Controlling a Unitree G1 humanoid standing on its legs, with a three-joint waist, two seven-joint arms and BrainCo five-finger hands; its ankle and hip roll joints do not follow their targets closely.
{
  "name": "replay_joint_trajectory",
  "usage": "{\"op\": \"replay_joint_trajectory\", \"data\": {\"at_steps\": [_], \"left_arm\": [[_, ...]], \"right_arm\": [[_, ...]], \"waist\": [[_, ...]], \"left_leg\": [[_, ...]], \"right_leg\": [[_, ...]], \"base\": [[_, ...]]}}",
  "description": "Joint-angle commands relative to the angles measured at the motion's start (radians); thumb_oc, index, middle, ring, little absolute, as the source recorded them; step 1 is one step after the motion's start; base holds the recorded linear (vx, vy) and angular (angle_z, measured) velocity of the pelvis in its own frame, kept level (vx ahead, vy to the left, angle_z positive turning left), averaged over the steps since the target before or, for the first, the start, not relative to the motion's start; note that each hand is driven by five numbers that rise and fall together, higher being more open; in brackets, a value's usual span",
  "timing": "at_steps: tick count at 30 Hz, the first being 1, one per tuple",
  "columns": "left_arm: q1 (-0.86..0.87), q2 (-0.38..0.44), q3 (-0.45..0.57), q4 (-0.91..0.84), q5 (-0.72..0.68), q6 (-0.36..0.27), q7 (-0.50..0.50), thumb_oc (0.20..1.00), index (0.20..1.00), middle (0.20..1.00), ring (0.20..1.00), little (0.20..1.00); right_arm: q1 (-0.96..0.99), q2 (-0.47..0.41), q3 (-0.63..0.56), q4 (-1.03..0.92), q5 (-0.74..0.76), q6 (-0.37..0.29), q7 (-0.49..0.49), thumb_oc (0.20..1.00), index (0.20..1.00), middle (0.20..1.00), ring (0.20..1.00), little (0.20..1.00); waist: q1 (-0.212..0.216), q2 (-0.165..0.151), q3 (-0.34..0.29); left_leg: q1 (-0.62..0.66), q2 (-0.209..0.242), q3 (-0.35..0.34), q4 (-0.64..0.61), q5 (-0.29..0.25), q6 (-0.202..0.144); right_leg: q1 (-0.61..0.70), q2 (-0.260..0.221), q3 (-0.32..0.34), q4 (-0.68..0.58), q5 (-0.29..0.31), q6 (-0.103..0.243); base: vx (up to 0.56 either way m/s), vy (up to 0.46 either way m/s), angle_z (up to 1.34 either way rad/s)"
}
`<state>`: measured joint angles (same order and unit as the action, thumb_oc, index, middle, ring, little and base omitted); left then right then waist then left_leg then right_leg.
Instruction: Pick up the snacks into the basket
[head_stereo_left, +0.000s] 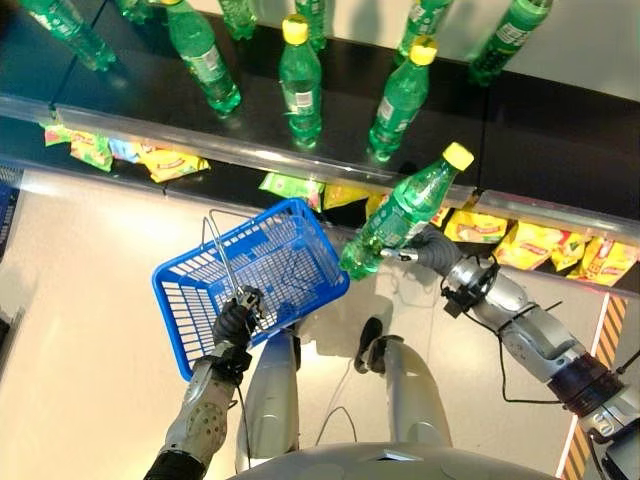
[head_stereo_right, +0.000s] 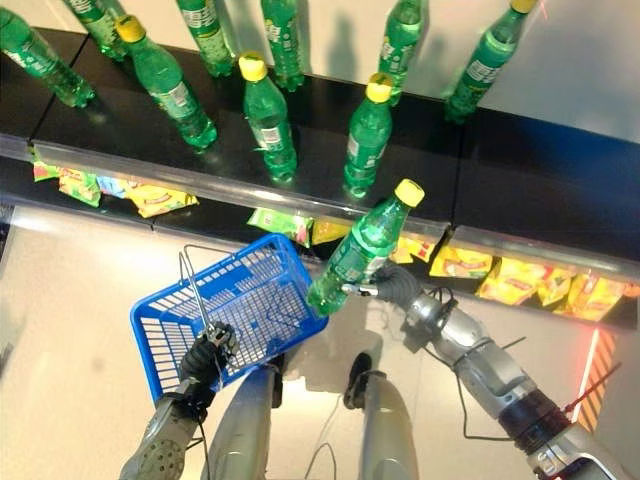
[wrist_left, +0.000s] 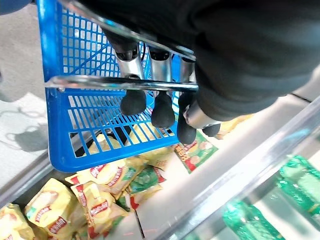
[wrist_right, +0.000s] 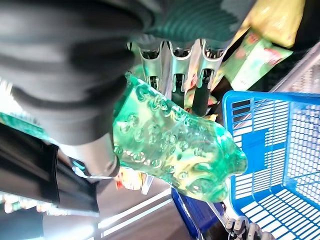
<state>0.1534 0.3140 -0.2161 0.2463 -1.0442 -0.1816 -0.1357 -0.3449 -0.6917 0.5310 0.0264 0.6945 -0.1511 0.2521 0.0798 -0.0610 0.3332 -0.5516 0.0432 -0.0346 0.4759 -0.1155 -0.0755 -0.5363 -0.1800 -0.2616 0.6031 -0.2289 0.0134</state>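
My left hand is shut on the wire handle of a blue plastic basket, which hangs tilted in front of the shelves. My right hand is shut on a green bottle with a yellow cap, held slanted with its base just past the basket's right rim. In the right wrist view the fingers wrap the bottle's ribbed lower body, with the basket close beside it. Yellow and green snack packets lie on the lower shelf behind the bottle.
Several more green bottles stand on the dark upper shelf, behind a metal rail. More snack packets lie at the lower shelf's left, and others sit beyond the basket. A pale floor lies below.
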Motion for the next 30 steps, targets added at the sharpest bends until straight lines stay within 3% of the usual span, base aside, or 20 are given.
{"op": "replay_joint_trajectory", "data": {"at_steps": [1,7,13,14,15,16,17,24,30], "left_arm": [[0.005,0.054,-0.021,-0.193,-0.008,-0.048,-0.064,0.200,0.200,0.200,0.200,0.200],[-0.028,0.091,-0.060,-0.255,-0.010,-0.040,-0.062,0.200,0.200,0.200,0.200,0.200],[-0.065,0.091,-0.102,-0.303,-0.028,-0.030,-0.035,0.200,0.200,0.200,0.200,0.200],[-0.067,0.097,-0.110,-0.316,-0.024,-0.026,-0.037,0.200,0.200,0.200,0.200,0.200],[-0.069,0.098,-0.109,-0.317,-0.024,-0.026,-0.037,0.200,0.200,0.200,0.200,0.200],[-0.072,0.100,-0.124,-0.331,-0.025,-0.021,-0.039,0.200,0.200,0.200,0.200,0.200],[-0.074,0.105,-0.134,-0.346,-0.025,-0.018,-0.042,0.200,0.200,0.200,0.200,0.200],[-0.132,0.134,-0.232,-0.442,-0.055,0.015,-0.074,0.200,0.200,0.200,0.200,0.200],[-0.189,0.141,-0.319,-0.487,-0.104,0.048,-0.093,0.200,0.200,0.200,0.200,0.200]], "right_arm": [[-0.128,0.060,0.049,-0.043,0.006,-0.075,0.016,0.200,0.200,0.200,0.200,0.200],[-0.323,0.285,0.100,0.273,-0.109,-0.077,-0.091,0.200,0.200,0.200,0.200,0.200],[-0.506,0.499,0.047,0.667,-0.178,-0.069,-0.218,0.200,0.200,0.200,0.200,0.200],[-0.540,0.532,0.052,0.745,-0.208,-0.061,-0.223,0.200,0.200,0.200,0.200,0.200],[-0.543,0.532,0.051,0.747,-0.208,-0.062,-0.223,0.200,0.200,0.200,0.200,0.200],[-0.587,0.579,0.041,0.869,-0.244,-0.055,-0.245,0.200,0.200,0.200,0.200,0.200],[-0.612,0.599,0.041,0.942,-0.285,-0.051,-0.254,0.200,0.200,0.200,0.200,0.200],[-0.703,0.648,-0.033,1.219,-0.353,-0.033,-0.302,0.200,0.200,0.200,0.200,0.200],[-0.718,0.612,-0.069,1.325,-0.405,-0.023,-0.319,0.200,0.200,0.200,0.200,0.200]], "waist": [[0.042,0.004,-0.049],[0.100,0.032,-0.038],[0.151,0.065,-0.028],[0.161,0.069,-0.025],[0.161,0.071,-0.027],[0.177,0.077,-0.022],[0.188,0.084,-0.021],[0.245,0.126,-0.013],[0.296,0.171,-0.015]], "left_leg": [[-0.025,-0.064,0.020,-0.036,0.062,0.082],[-0.044,-0.078,-0.008,-0.044,0.075,0.083],[-0.071,-0.091,-0.020,-0.032,0.082,0.089],[-0.063,-0.093,-0.023,-0.016,0.050,0.086],[-0.073,-0.093,-0.025,-0.031,0.082,0.089],[-0.070,-0.096,-0.032,-0.009,0.049,0.086],[-0.076,-0.099,-0.038,-0.005,0.050,0.086],[-0.130,-0.132,-0.086,0.027,0.060,0.087],[-0.164,-0.164,-0.129,0.024,0.081,0.086]], "right_leg": [[0.003,0.007,-0.033,-0.047,0.102,0.063],[-0.001,-0.010,-0.073,-0.046,0.101,0.063],[-0.020,-0.019,-0.090,-0.026,0.098,0.057],[-0.017,-0.020,-0.084,-0.003,0.069,0.067],[-0.024,-0.019,-0.093,-0.019,0.096,0.057],[-0.020,-0.025,-0.093,0.007,0.063,0.066],[-0.022,-0.028,-0.099,0.012,0.063,0.068],[-0.050,-0.052,-0.150,0.070,0.034,0.073],[-0.062,-0.093,-0.202,0.110,0.011,0.085]], "base": [[-0.01,-0.050,0.26],[-0.02,-0.022,0.35],[-0.03,-0.001,0.15],[-0.04,-0.010,0.13],[0.04,-0.042,0.14],[-0.03,-0.029,0.14],[0.03,-0.060,0.25],[-0.03,-0.048,0.27],[-0.01,-0.035,0.45]]}}
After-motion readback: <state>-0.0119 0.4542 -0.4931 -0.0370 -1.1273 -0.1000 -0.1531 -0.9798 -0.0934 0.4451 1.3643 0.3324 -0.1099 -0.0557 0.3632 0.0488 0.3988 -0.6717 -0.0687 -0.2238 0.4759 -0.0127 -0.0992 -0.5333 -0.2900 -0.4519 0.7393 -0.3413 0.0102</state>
